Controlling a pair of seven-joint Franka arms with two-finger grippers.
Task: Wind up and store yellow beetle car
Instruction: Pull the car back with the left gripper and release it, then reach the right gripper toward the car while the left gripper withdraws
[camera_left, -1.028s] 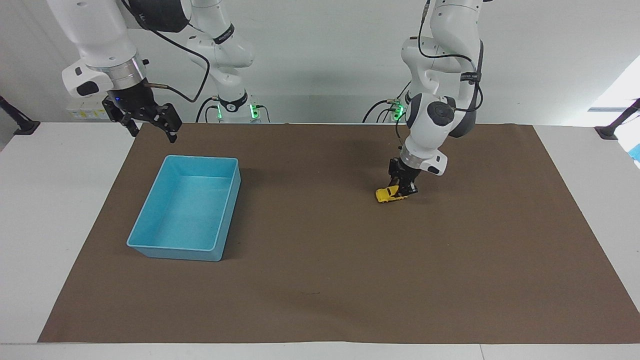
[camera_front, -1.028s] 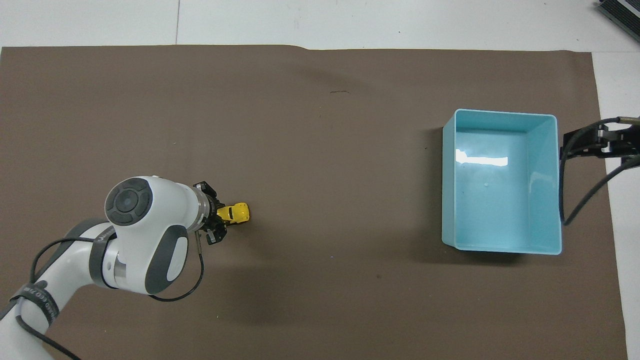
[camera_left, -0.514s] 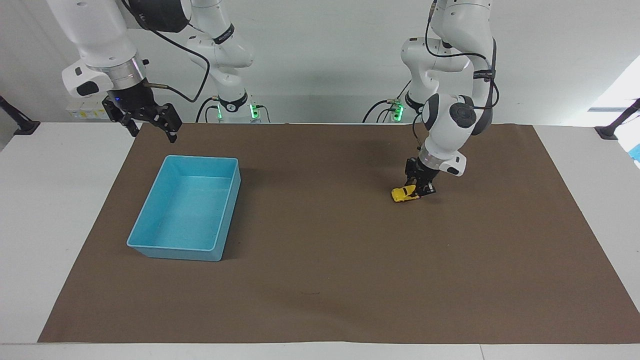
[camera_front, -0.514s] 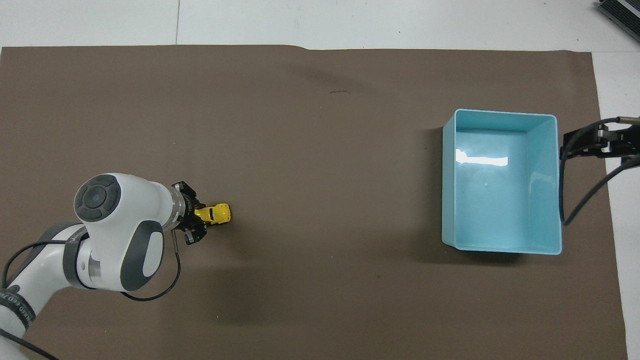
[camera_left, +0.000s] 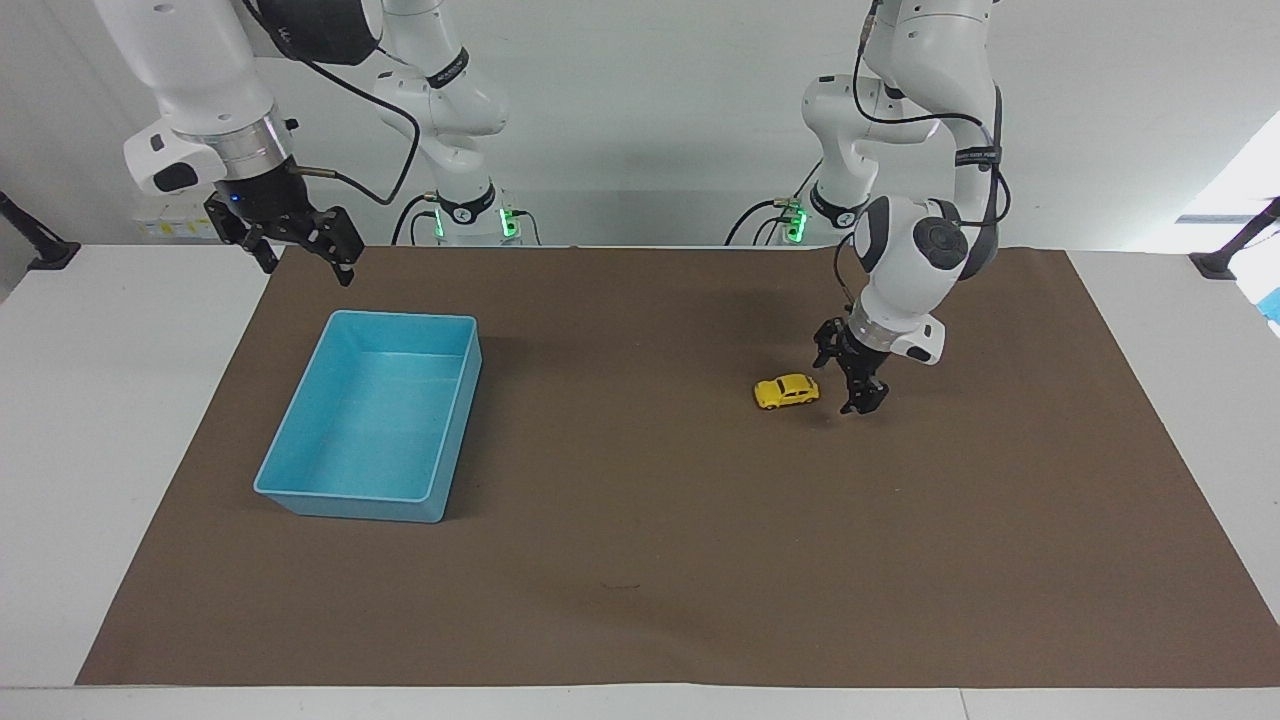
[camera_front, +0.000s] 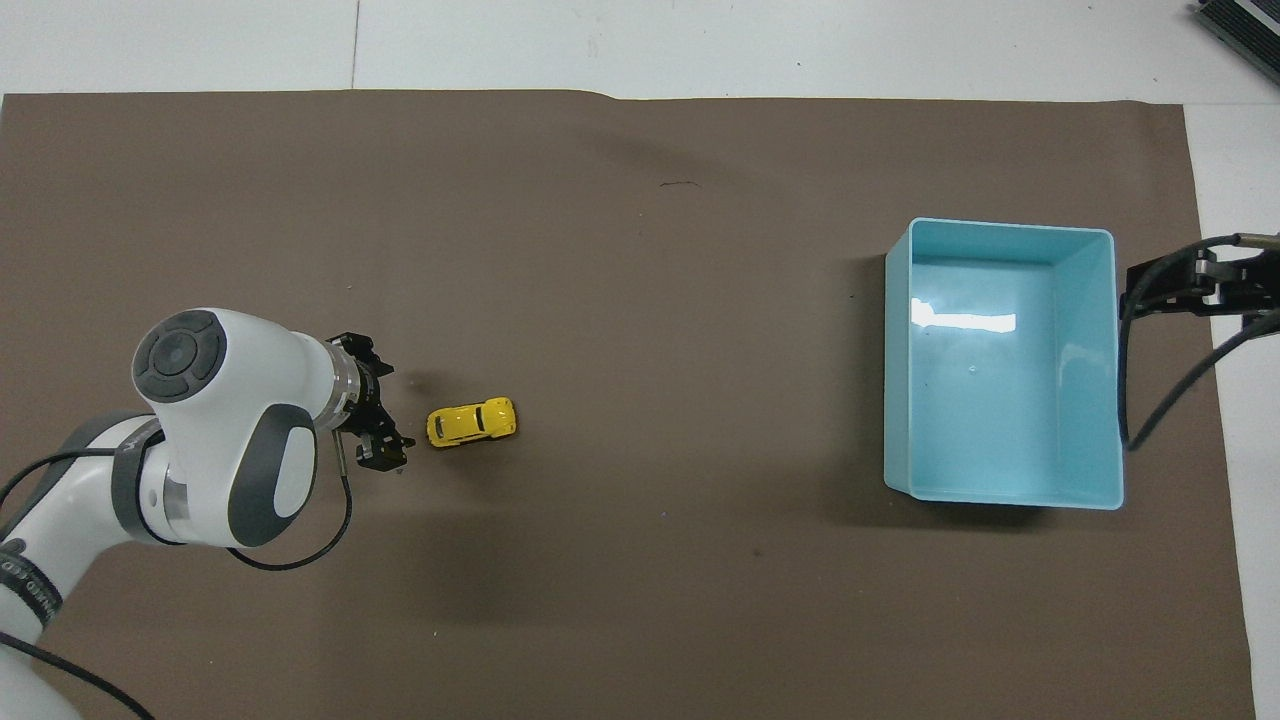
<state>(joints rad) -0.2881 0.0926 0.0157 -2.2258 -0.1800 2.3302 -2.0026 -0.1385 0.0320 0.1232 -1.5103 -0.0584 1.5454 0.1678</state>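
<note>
The yellow beetle car (camera_left: 786, 391) stands free on its wheels on the brown mat; it also shows in the overhead view (camera_front: 472, 422). My left gripper (camera_left: 848, 380) is open and empty, low over the mat just beside the car toward the left arm's end of the table, not touching it; in the overhead view it (camera_front: 378, 412) is apart from the car. The light blue bin (camera_left: 300, 480) sits empty toward the right arm's end (camera_front: 1000, 495). My right gripper (camera_left: 300, 250) hangs open in the air by the bin's robot-side corner and waits.
The brown mat (camera_left: 640, 580) covers most of the white table (camera_left: 90, 400). The right arm's black cable (camera_front: 1160, 390) hangs beside the bin's outer wall.
My left gripper dragged the car toward the left arm's end, then opened and let it go. The car has rolled away toward the bin's end. The right arm has not moved.
</note>
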